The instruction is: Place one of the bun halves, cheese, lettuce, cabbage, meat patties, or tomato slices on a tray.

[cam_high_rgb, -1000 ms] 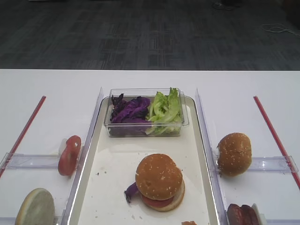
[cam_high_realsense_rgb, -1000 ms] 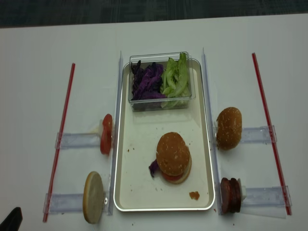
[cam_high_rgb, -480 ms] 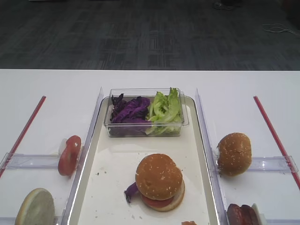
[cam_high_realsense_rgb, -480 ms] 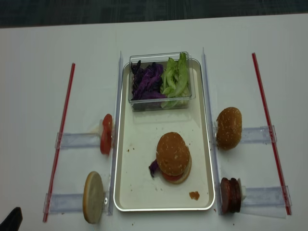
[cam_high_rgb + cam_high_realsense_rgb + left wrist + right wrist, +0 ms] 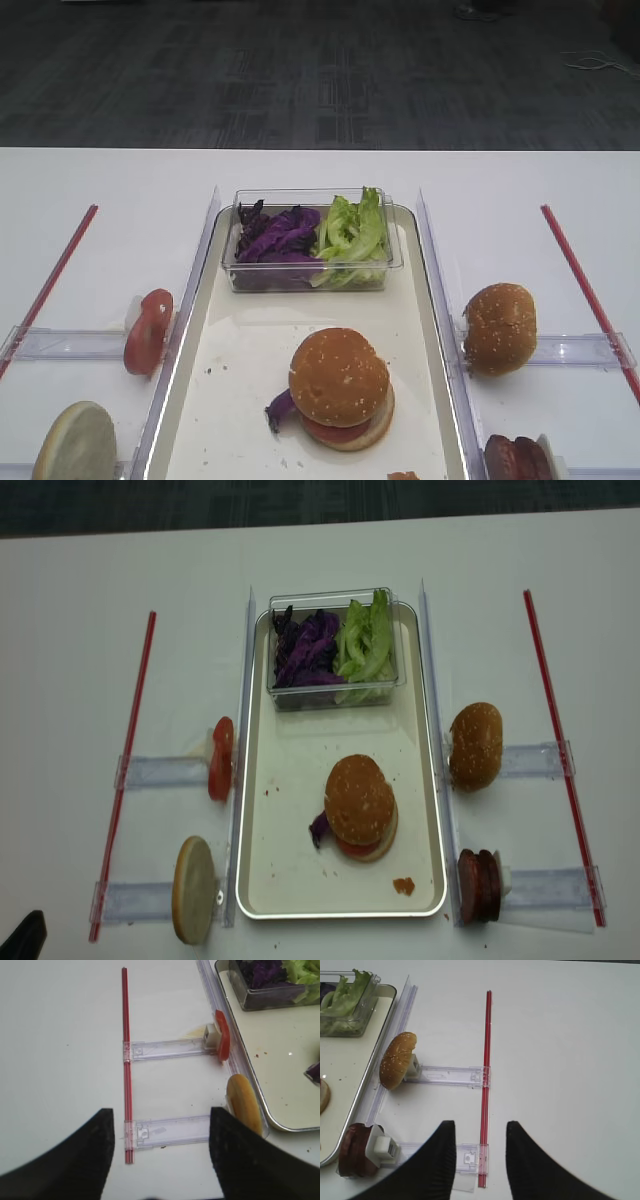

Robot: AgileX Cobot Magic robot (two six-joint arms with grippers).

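The cream tray [image 5: 290,850] carries a stacked burger under a sesame bun half [image 5: 358,798] and a tub of purple cabbage [image 5: 308,648] and lettuce [image 5: 365,640]. Right of the tray, another bun half [image 5: 397,1060] and the meat patties [image 5: 354,1155] stand on clear holders. To the left of it a tomato slice [image 5: 222,1040] stands on edge. The cheese is out of view. My right gripper [image 5: 480,1130] hovers open over the bare table beside the patties' holder. My left gripper [image 5: 161,1112] is partly open above the lower left holder, holding nothing.
A pale flat bun disc [image 5: 243,1105] stands on edge by the tray's left rim. Red strips [image 5: 135,760] [image 5: 560,750] and clear rails [image 5: 435,300] border the work area on both sides. A small orange scrap [image 5: 403,885] lies on the tray's near end.
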